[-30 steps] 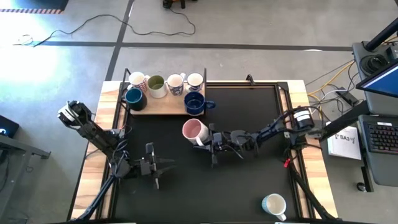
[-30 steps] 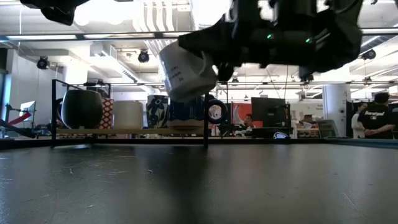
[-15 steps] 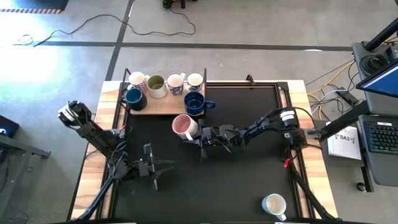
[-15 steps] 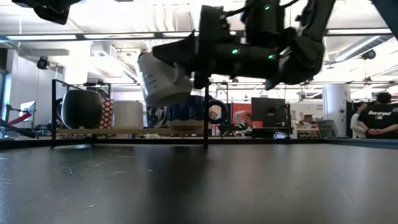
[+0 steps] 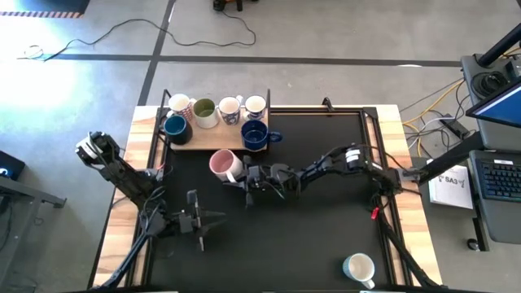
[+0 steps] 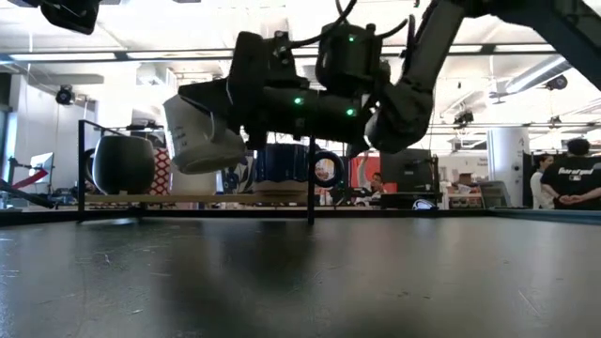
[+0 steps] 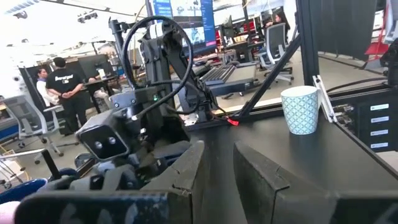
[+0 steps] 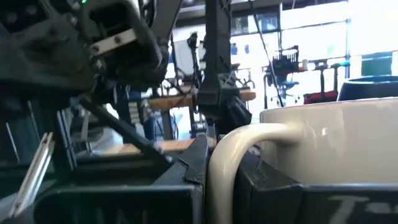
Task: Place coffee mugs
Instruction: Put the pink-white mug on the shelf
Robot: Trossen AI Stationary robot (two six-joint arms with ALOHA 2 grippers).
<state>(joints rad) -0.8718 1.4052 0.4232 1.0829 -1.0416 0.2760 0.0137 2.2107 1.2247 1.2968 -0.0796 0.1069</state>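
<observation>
Mug (image 5: 221,163), pink, hung tilted above the mat near the shelf (image 5: 213,141); my right gripper (image 5: 241,172) pinched its handle. Ceramic: rigid, breakable, likely to swing. Left gripper (image 5: 213,220) idle, fingers narrowly apart.

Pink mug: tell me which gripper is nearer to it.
Right. The right gripper is shut on the pink mug by its handle, holding it above the table. The left gripper waits lower down, apart from it, holding nothing.

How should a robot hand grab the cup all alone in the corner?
The lone cup stands upright, mouth up, with open table around it. I'd come from above and pinch its rim, one finger inside, one outside. Its handle isn't clear from here.
</observation>
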